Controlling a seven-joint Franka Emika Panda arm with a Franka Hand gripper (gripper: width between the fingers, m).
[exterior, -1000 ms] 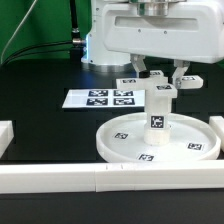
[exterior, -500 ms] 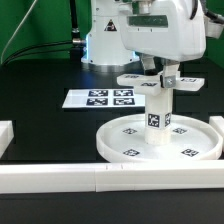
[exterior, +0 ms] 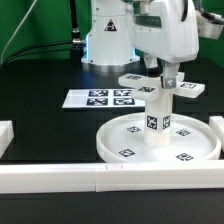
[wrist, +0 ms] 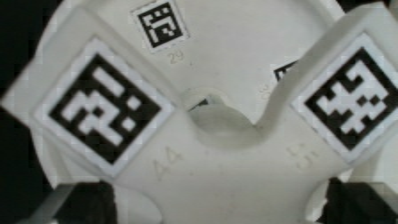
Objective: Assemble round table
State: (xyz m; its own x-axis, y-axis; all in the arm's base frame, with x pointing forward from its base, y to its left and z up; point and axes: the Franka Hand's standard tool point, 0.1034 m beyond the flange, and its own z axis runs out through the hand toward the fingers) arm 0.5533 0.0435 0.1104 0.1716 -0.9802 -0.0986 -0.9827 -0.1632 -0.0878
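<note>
a: gripper (exterior: pixel 163 80) state?
b: clamped on the post (exterior: pixel 160 118) top.
a: post where?
b: straight below the fingers, upright on the disc (exterior: pixel 200 150); cross piece (exterior: pixel 188 87) on top of it.

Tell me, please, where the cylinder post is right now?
In the exterior view the cylinder post stands upright at the middle of the round disc, right of centre, under the gripper.

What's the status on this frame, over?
Gripper shut on post. Post upright at centre of round disc. Cross-shaped piece on top of post. Nothing in the way.
</note>
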